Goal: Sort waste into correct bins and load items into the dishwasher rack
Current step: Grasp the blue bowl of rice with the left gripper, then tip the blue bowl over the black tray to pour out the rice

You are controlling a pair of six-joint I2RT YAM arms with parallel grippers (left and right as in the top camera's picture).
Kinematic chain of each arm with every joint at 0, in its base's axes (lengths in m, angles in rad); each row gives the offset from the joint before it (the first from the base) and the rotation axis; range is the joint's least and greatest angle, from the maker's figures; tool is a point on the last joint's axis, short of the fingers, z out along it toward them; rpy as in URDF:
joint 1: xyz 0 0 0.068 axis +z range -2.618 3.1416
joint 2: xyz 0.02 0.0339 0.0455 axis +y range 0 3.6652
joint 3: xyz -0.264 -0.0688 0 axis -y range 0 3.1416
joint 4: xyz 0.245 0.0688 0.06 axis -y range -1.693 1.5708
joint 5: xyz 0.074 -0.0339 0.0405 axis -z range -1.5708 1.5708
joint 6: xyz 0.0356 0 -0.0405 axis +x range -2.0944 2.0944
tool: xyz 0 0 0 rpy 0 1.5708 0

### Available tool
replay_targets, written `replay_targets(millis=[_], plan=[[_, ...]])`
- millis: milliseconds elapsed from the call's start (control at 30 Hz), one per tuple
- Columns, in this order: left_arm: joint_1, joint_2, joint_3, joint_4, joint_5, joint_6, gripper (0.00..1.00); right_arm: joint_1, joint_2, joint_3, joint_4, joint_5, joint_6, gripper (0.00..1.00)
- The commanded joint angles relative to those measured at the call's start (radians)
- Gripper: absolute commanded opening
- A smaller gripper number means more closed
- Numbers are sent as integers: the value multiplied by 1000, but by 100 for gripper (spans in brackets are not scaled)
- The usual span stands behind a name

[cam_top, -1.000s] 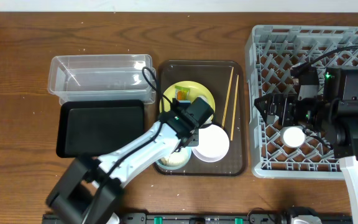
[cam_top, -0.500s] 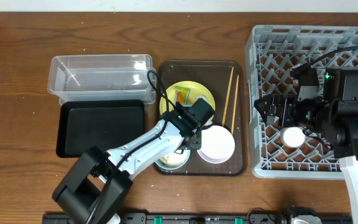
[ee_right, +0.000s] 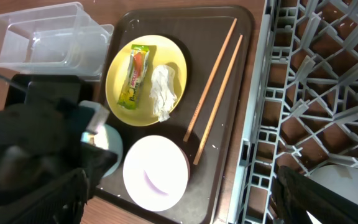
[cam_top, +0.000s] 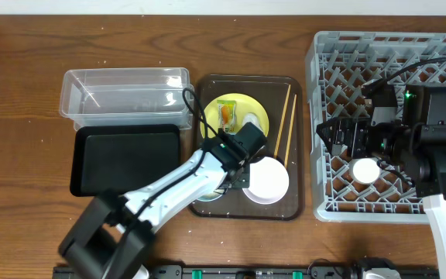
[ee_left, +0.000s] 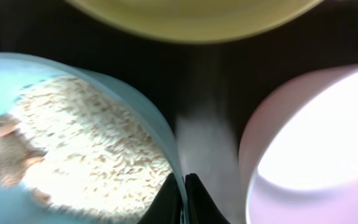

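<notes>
Your table [cam_top: 22,77] holds the grey rack [cam_top: 339,46] at its right edge. Your right hand [cam_top: 324,136] is spread wide over the rack's left side and holds nothing. The brown tray [cam_top: 296,198] sits in the middle. On it are the yellow plate [ee_right: 120,74] and the pinkish bowl [cam_top: 268,180]. Your left hand [ee_left: 182,186] pinches the rim of the blue bowl [ee_left: 5,81]. The small white cup [cam_top: 366,169] stands in the rack. The chopsticks [cam_top: 285,128] lie on the tray. The wrapper [ee_right: 137,74] and the white scrap [ee_right: 163,93] lie on the plate. The rice [ee_left: 86,143] is in the blue bowl.

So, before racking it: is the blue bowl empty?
Not empty. The left wrist view shows the blue bowl holding a heap of pale rice-like grains.
</notes>
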Motion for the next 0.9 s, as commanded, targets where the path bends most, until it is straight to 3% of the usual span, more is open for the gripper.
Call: replay_targets(millis=[0, 133, 233, 367, 567, 767, 867], plan=[[9, -99, 49, -61, -2, 45, 6, 11, -1, 16, 2, 0, -10, 94], [61, -241, 67, -121, 16, 90, 6, 11, 0, 16, 3, 0, -10, 94], [172, -343, 67, -147, 115, 162, 6, 11, 0, 16, 3, 0, -10, 94], [435, -427, 67, -151, 446, 339, 6, 11, 0, 16, 2, 0, -10, 94], [806, -398, 21, -175, 872, 562, 6, 11, 0, 16, -3, 0, -10, 94], [1049, -274, -58, -206, 1400, 811, 6, 11, 0, 16, -6, 0, -10, 94], [1115, -211, -84, -206, 1532, 853, 6, 11, -1, 16, -6, 0, -10, 95]])
